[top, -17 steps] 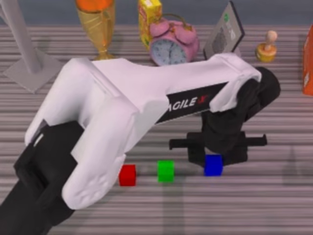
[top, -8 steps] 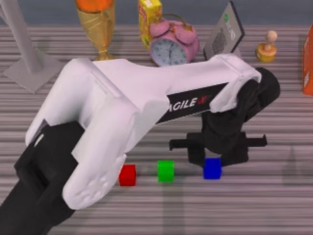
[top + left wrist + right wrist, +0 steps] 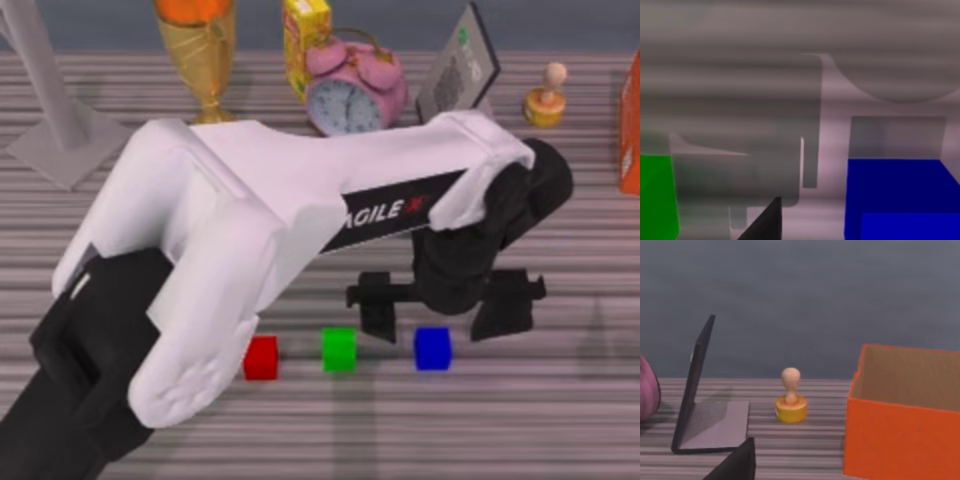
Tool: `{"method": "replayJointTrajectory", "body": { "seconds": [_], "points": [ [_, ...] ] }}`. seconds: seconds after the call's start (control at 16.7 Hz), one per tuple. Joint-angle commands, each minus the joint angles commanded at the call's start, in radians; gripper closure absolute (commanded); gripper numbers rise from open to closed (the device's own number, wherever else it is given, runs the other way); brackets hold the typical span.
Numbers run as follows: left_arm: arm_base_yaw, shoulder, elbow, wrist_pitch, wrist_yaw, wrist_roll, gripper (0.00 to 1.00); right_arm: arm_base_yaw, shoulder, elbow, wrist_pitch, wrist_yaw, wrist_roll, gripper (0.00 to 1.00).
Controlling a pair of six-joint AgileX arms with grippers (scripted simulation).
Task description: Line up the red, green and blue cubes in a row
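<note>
- Reaching across the striped table from the top view's left, the left arm's gripper hangs just behind the blue cube, its two black fingers spread wide, one to each side of the cube and gripping nothing.
- Blue cube: sits free on the table, at the right end of a row.
- Green cube: the middle of the row, left of the blue cube with a gap between them.
- Red cube: further left of the blue cube, past the green one, close to the arm's white casing.
- Behind the blue cube, along the table's far edge, stand a gold trophy cup, a yellow carton, a pink alarm clock, a dark upright panel and a small wooden peg figure on a yellow base.
- Far right of the blue cube, an orange box shows at the edge.
- Right gripper: its wrist view looks at the peg figure and orange box; whether its fingers are spread or closed cannot be told.
</note>
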Motion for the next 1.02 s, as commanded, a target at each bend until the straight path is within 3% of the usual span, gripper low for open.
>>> {"method": "replayJointTrajectory", "body": {
  "seconds": [0.54,1.02],
  "points": [
    [0.001,-0.001,0.017,-0.017,-0.001,-0.001,0.00,0.000,0.000,0.000,0.000,0.000,0.000,0.00],
    [0.015,-0.043,0.201,-0.244,-0.001,-0.007,0.00,0.000,0.000,0.000,0.000,0.000,0.000,0.00]
  ]
}}
